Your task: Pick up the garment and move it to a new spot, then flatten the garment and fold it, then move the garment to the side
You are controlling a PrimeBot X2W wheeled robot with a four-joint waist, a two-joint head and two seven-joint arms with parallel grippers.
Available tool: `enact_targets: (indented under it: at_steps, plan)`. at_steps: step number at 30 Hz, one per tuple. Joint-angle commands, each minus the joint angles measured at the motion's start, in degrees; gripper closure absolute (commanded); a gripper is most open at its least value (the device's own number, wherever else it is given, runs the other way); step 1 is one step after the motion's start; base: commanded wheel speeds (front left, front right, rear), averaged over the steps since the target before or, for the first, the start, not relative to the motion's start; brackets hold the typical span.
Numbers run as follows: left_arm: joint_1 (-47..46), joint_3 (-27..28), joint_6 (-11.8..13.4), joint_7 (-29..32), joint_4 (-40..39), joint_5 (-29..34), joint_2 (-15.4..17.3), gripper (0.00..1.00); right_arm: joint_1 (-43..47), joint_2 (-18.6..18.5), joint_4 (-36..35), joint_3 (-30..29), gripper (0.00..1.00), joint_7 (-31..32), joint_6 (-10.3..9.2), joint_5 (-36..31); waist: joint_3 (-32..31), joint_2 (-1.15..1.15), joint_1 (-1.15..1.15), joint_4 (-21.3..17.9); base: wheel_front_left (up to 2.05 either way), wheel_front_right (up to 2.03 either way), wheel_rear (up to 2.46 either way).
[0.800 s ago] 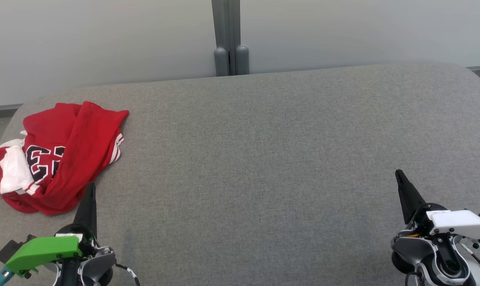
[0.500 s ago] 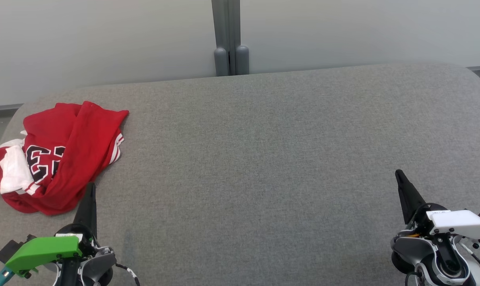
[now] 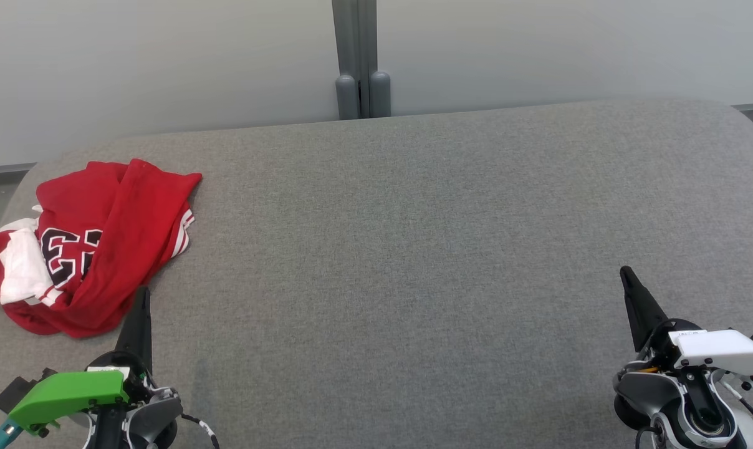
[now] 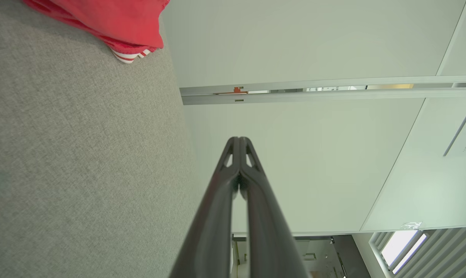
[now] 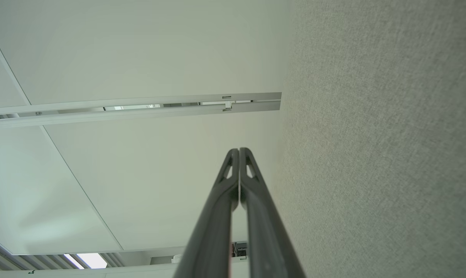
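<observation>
1. Pickup not begun: garment (image 3: 102,243) lies crumpled just ahead-left of left hand (image 3: 142,293).
2. Both hands pinched closed, empty; right hand (image 3: 626,273) well away.
3. Next I'd open left, reach in, grip and lift.

Where things lie
We find the garment (image 3: 90,249) on the surface (image 3: 414,249) at the frame's left edge, the left gripper (image 3: 143,292) just below it (close by), the right gripper (image 3: 626,272) at lower right.
</observation>
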Motion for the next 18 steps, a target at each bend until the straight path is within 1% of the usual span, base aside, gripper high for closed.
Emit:
enact_targets:
  at_steps: [1, 4, 5, 9, 18]
  plan:
    - [-0.8, 0.1, -0.3, 0.2, 0.0, 0.3, 0.1, 1.00, -0.4, 0.0, 0.1, 0.0, 1.00, 0.1, 0.02, -0.2, 0.0, 0.00, 0.00, 0.0, 0.00, 0.00, 0.00]
    - [-0.8, 0.1, -0.3, 0.1, 0.0, 0.3, 0.1, 1.00, -0.4, 0.0, 0.1, 0.0, 1.00, 0.1, 0.02, -0.2, 0.0, 0.00, 0.00, 0.0, 0.00, 0.00, 0.00]
    - [0.0, 0.0, 0.0, 0.0, 0.0, 0.0, 0.0, 0.00, 0.0, 0.0, 0.0, 0.0, 0.00, 0.0, 0.00, 0.0, 0.0, 0.00, 0.00, 0.0, 0.00, 0.00, 0.00]
    - [1.7, -0.3, 0.1, -0.1, 1.9, 0.0, -0.5, 0.00, 1.6, 0.5, 2.0, 0.2, 0.00, -0.1, -0.02, 0.0, 0.0, 0.00, 0.00, 0.0, 0.00, 0.00, 0.00]
    - [2.0, -2.4, 0.1, -2.7, -0.2, 2.0, -0.4, 0.00, 1.4, 0.4, 1.5, 2.6, 0.00, -2.7, -0.01, -0.1, 0.2, 0.00, 0.00, 0.0, 0.00, 0.00, 0.00]
